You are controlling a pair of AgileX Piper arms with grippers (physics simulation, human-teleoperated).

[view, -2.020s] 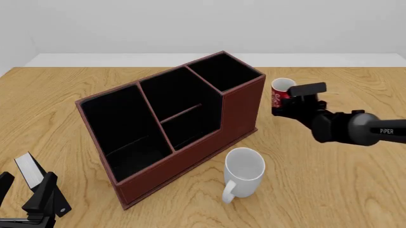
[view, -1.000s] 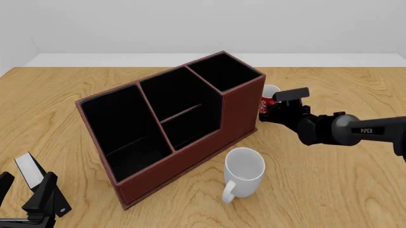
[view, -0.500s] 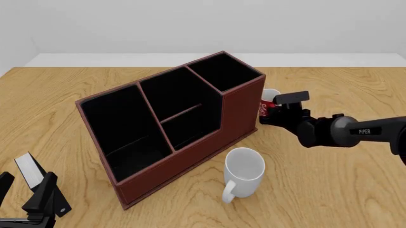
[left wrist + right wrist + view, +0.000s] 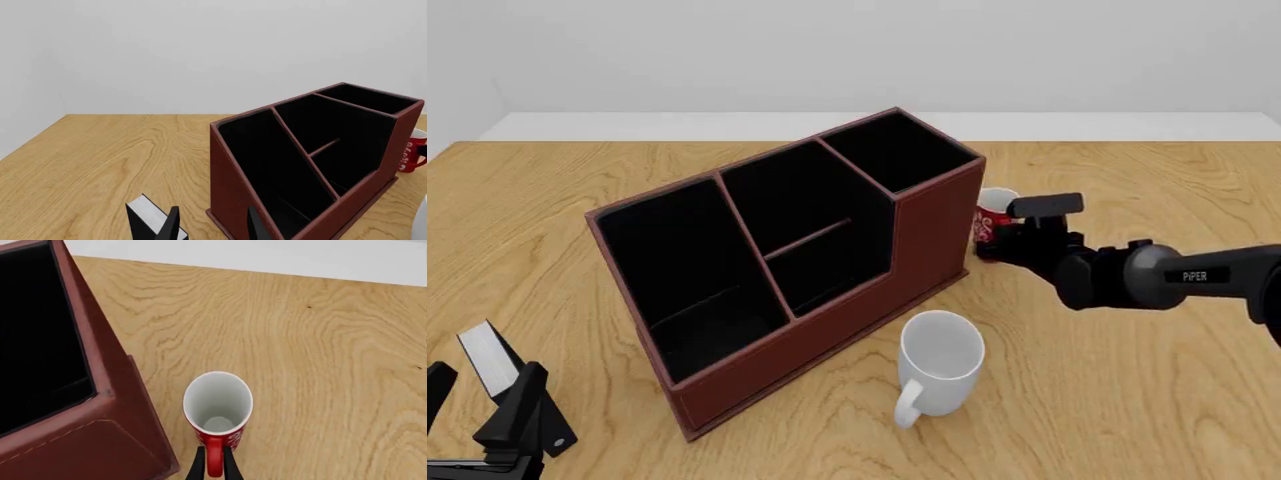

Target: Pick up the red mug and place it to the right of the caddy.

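the right hand [image 4: 213, 466] gripped the red mug [image 4: 993, 216] by its handle, upright just beside the caddy [image 4: 787, 260]; the left hand [image 4: 212, 226] was open.

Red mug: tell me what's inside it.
The right wrist view looks into the red mug: white walls and bottom, nothing in it. The right gripper pinches its handle, covering none of the inside.

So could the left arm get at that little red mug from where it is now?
Probably not easily. The left claw sits at the near left corner, and the caddy stands between it and the red mug, which the right claw already holds by the handle.
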